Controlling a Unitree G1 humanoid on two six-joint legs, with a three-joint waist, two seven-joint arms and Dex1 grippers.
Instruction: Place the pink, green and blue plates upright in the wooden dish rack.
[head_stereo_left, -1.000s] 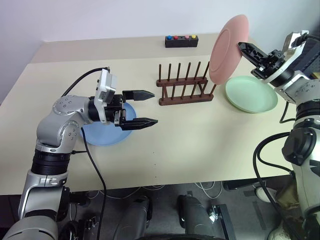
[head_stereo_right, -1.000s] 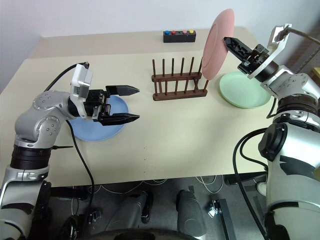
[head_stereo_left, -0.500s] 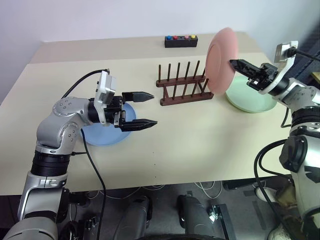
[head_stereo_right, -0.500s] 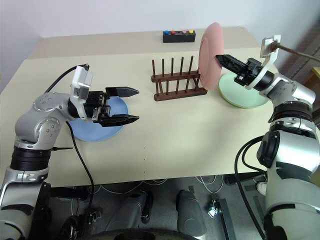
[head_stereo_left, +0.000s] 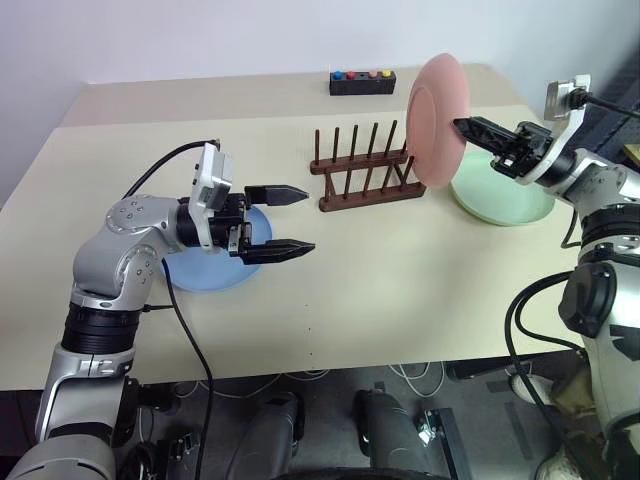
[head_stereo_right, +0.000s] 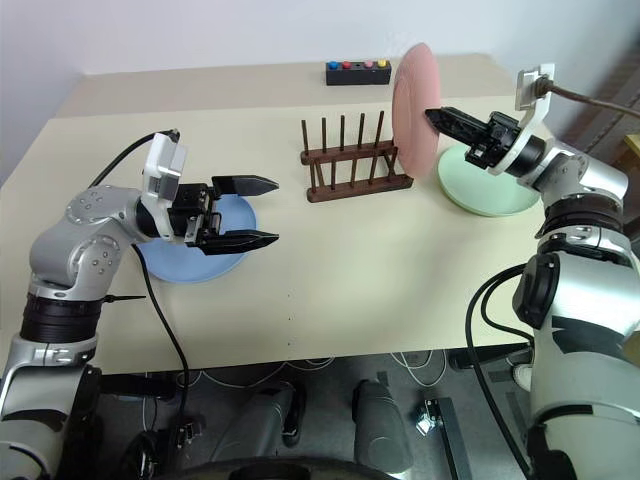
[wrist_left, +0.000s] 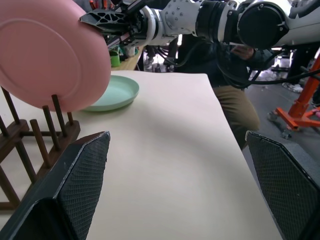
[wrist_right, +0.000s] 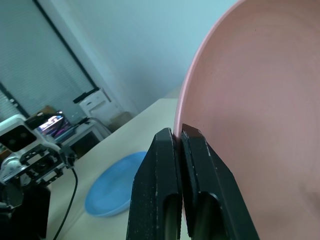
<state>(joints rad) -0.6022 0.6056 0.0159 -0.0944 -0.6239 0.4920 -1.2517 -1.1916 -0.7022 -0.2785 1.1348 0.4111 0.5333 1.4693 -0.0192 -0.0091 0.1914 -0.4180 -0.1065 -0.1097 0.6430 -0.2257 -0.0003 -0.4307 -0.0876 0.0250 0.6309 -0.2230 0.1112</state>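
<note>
The right gripper (head_stereo_left: 462, 126) has its fingers (wrist_right: 167, 165) clenched on the rim of the pink plate (head_stereo_left: 437, 120), which stands upright on edge just beyond the fingertips, at the right end of the wooden dish rack (head_stereo_left: 366, 172); whether its lower edge touches the pegs is hard to tell, and the plate hides that end of the rack. Below the right forearm, which reaches level across the desk (head_stereo_left: 400, 270), lies the green plate (head_stereo_left: 505, 195), partly covered by plate and arm. The left gripper (head_stereo_left: 290, 219) holds its fingers released and spread, pointing level towards the rack, with the blue plate (head_stereo_left: 205, 275) flat under the wrist, partly hidden.
</note>
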